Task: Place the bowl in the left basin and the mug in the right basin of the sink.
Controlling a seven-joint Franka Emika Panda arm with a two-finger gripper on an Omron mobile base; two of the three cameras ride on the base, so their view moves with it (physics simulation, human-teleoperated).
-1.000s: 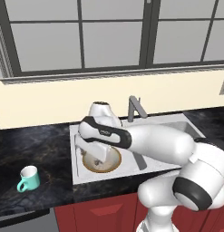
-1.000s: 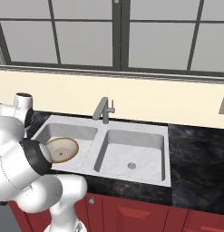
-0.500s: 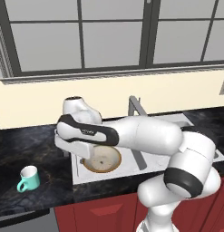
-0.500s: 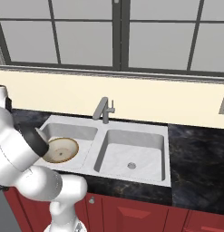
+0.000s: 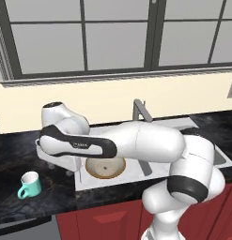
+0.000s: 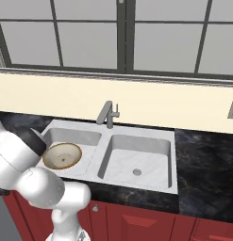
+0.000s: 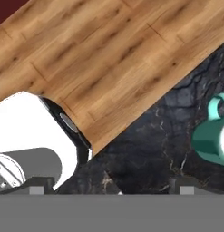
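In the left basin (image 5: 94, 176) of the sink (image 6: 170, 162) the bowl (image 5: 105, 167) lies flat, alone, and the arm has swung left since a second ago, toward the mug (image 5: 30, 184) on the bench (image 5: 14, 159). The fingers stand wide open, empty. The right basin (image 6: 139, 161) holds nothing.

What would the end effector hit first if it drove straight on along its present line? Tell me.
Most likely the black marbled counter, near its front edge. The mug sits off to one side of that line, so it would probably be missed. Depth is hard to judge.
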